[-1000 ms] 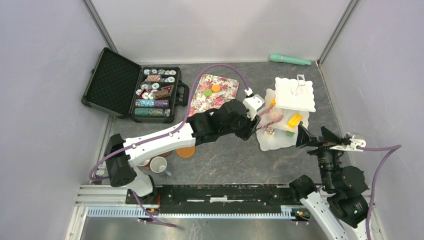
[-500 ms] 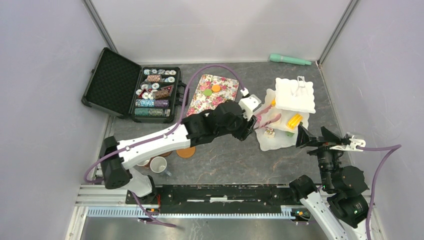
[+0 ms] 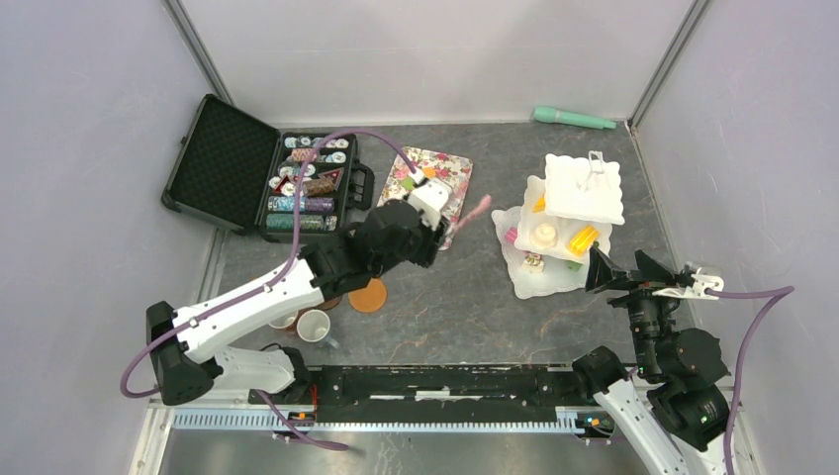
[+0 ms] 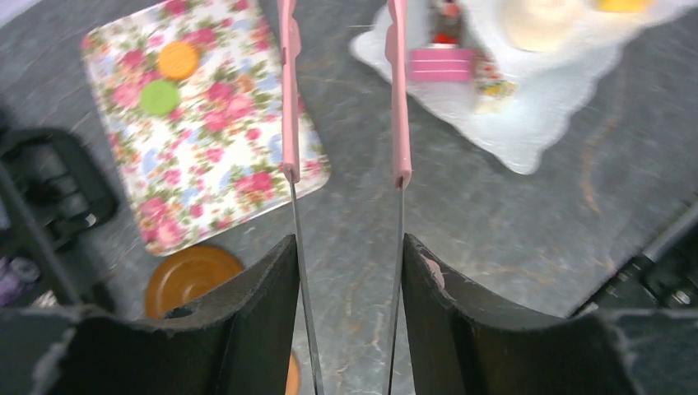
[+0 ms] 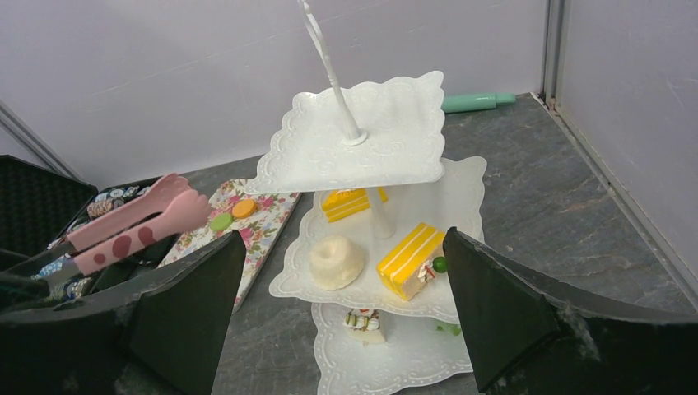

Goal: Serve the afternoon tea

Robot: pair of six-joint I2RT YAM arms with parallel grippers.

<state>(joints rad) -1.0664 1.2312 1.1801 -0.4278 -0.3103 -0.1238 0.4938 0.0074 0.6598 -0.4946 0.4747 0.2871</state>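
Left gripper (image 3: 438, 226) has pulled away from the white three-tier stand (image 3: 584, 188) since the earlier frame and now sits well to the stand's left, over the edge of the floral tray (image 3: 455, 173). It is clamped on the pink tongs (image 3: 475, 211), whose tips point toward the stand and carry nothing.

Top view:
- Stand holds the pastries on its lower tiers.
- Brown saucer (image 3: 368, 295) and a white mug (image 3: 314, 325) lie far left of the stand, nearer the arm bases.
- Open chip case (image 3: 307, 188) is further left of the stand, beyond the tray.
- Right gripper (image 3: 625, 269) hangs just in front of the stand, fingers spread, nothing in them.

Left wrist view:
- Gripper (image 4: 346, 255) grasps the tongs (image 4: 398, 99) by the metal arms; the pink tips are apart and empty.
- Stand's bottom tier (image 4: 535, 107) shows beyond the tips, with a pink pastry (image 4: 442, 64) on it.
- Tray (image 4: 206, 164) carries an orange disc (image 4: 178, 59) and a green disc (image 4: 159, 96).
- Saucer (image 4: 189, 276) lies beside the tray, on the side away from the stand.

Right wrist view:
- Right gripper (image 5: 343, 247) is released wide, facing the stand (image 5: 362, 140).
- Middle tier holds two yellow cake slices (image 5: 409, 259) and a white ring cake (image 5: 336, 259); the bottom tier holds another pastry (image 5: 362, 321).
- Tongs (image 5: 132, 226) are left of the stand.
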